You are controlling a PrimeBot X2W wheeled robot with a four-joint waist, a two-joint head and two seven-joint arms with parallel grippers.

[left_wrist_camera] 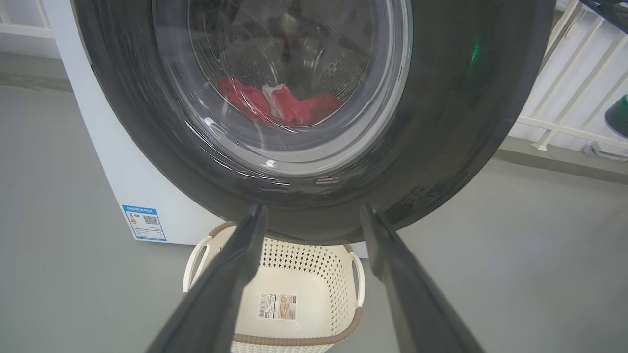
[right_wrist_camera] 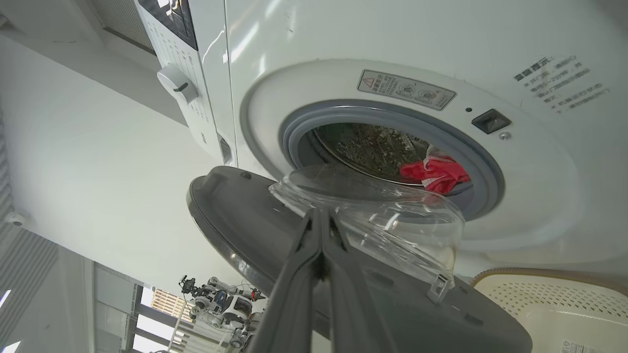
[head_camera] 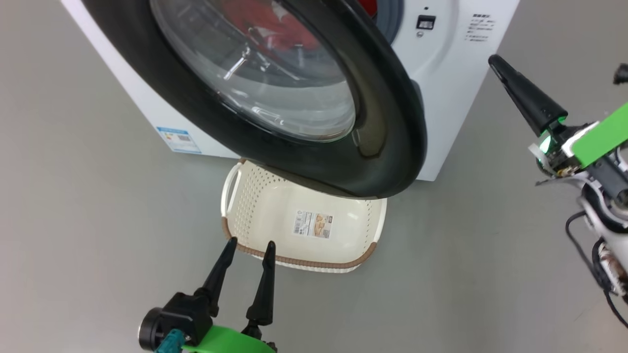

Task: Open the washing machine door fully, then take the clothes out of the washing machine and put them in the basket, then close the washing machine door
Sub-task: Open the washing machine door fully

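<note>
— Grey floor (head_camera: 73,220) all round. What stands on it?
— The washing machine (head_camera: 441,98), its door (head_camera: 387,147) swung partly out. The basket (head_camera: 294,260) sits just before the machine, and the clothes (left_wrist_camera: 294,105) lie inside the machine.
— Your jaws?
— My left gripper (head_camera: 250,243) is spread wide and empty in front of the machine. My right gripper (right_wrist_camera: 320,215) is pressed together.

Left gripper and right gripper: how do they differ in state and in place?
The left gripper is open; the right gripper is shut. The left gripper is at the near rim of the basket; the right gripper is to the right of the washing machine door. Both are empty, with dark fingers.
</note>
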